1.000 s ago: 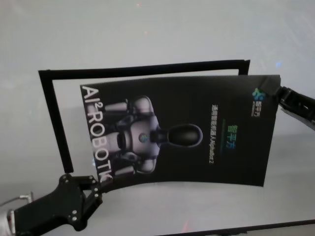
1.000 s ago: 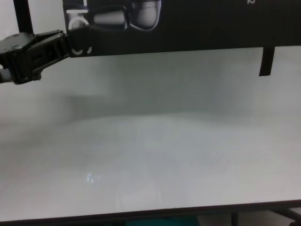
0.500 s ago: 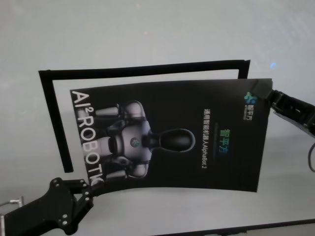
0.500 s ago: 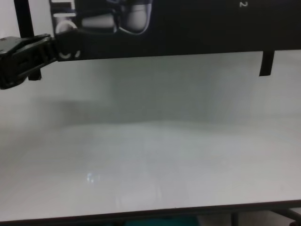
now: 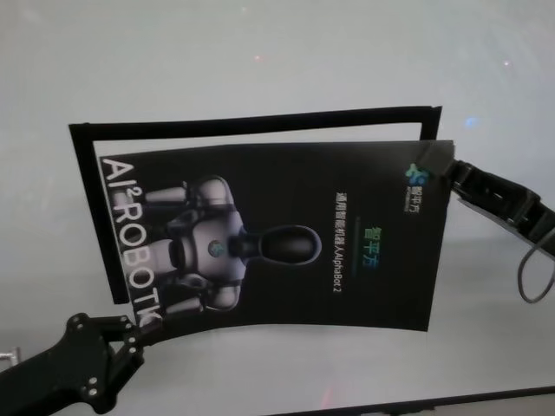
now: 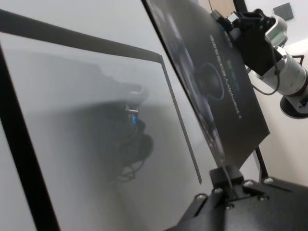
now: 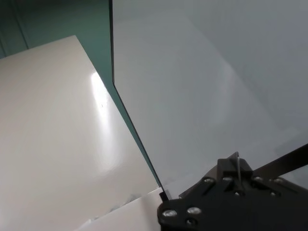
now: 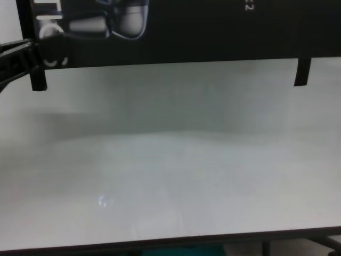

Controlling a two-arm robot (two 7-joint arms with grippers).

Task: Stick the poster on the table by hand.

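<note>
While held above table (image 5: pixel 260 52), poster (image 5: pixel 286 243) spans left gripper (image 5: pixel 130 334), right gripper (image 5: pixel 444 169)

The poster (image 5: pixel 277 243) is held above the table (image 5: pixel 260 52), pinched at opposite corners by the left gripper (image 5: pixel 130 334) and right gripper (image 5: pixel 444 167), over a tape frame (image 5: pixel 251 121).

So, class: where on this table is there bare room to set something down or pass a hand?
Bare: the wide white-grey table between the glossy black poster and the table's dark front edge, also beyond the black tape strips. Crowded: the poster's corners, held by the left gripper and right gripper.
</note>
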